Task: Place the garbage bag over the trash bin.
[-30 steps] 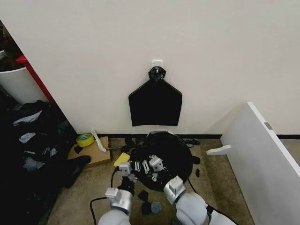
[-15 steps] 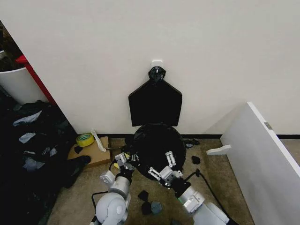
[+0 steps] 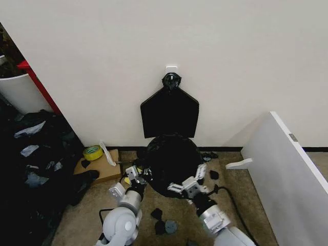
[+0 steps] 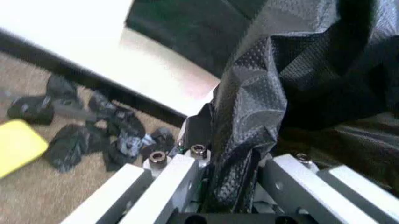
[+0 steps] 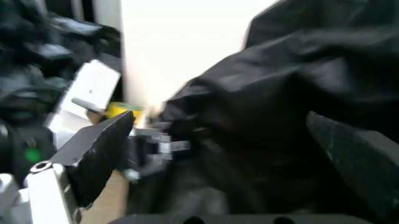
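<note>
Over the past second both arms have moved a little apart at the garbage bag (image 3: pixel 170 160), and the black film now drapes over the trash bin on the floor against the wall, hiding it. The left pincer (image 3: pixel 136 177), at the bag's left edge, is clenched on a fold of film (image 4: pixel 246 140). The right pincer (image 3: pixel 190 183) stands released at the near right edge, so that side probably still needs tugging down.

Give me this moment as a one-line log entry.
left gripper: shut on garbage bag | right gripper: open, at bag's near right edge | trash bin: covered by bag
</note>
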`<state>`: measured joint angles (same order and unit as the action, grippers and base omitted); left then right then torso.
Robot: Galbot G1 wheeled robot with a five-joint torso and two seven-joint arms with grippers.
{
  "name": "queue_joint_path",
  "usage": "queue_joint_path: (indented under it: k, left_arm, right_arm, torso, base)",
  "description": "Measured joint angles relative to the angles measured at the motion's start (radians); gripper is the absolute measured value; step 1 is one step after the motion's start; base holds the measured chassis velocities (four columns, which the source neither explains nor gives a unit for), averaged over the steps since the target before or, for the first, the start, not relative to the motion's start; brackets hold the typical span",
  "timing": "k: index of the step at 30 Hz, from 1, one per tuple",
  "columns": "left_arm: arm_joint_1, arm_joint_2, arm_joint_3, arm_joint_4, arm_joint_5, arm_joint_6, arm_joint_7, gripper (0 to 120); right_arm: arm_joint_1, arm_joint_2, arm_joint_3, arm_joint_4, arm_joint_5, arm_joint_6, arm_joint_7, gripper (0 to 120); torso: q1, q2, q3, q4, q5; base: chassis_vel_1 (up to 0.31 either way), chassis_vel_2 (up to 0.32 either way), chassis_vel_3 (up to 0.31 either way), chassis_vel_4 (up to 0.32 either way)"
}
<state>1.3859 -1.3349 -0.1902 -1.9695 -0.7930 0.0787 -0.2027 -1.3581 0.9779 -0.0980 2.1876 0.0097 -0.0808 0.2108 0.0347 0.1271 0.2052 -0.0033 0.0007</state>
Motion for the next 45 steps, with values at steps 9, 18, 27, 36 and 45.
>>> queue_joint_path:
  k: [9,18,27,36,45]
  left_arm:
    - [0.047,0.023,0.035,-0.007,0.151,-0.091,0.054,1]
    - [0.044,0.017,0.045,-0.008,0.164,-0.099,0.055,1]
    - [0.055,0.013,0.046,-0.023,0.172,-0.099,0.053,1]
    - [0.080,0.018,0.048,-0.060,0.177,-0.098,0.051,1]
    - [0.092,0.018,0.051,-0.075,0.183,-0.096,0.050,1]
  right_arm:
    - [0.122,0.032,-0.002,-0.017,0.452,-0.240,0.067,68]
    - [0.159,0.041,-0.004,0.001,0.620,-0.476,0.268,34]
    - [0.234,0.063,-0.027,-0.036,0.643,-0.652,0.268,0]
    - [0.287,0.073,-0.052,-0.129,0.577,-0.659,0.250,0]
    - [0.307,0.078,-0.053,-0.179,0.537,-0.655,0.232,0]
  torso:
    - [0.000,0.000,0.000,0.0001,0.0000]
    - [0.000,0.000,0.000,-0.0001,-0.0001]
    - [0.000,0.000,0.000,0.0000,0.0000]
    - [0.000,0.000,0.000,0.0000,0.0000]
    - [0.000,0.000,0.000,0.0000,-0.0001]
  base:
    - [0.000,0.000,0.000,0.000]
    - [0.000,0.000,0.000,0.000]
    - [0.000,0.000,0.000,0.000]
    - [0.000,0.000,0.000,0.000]
    - [0.000,0.000,0.000,0.000]
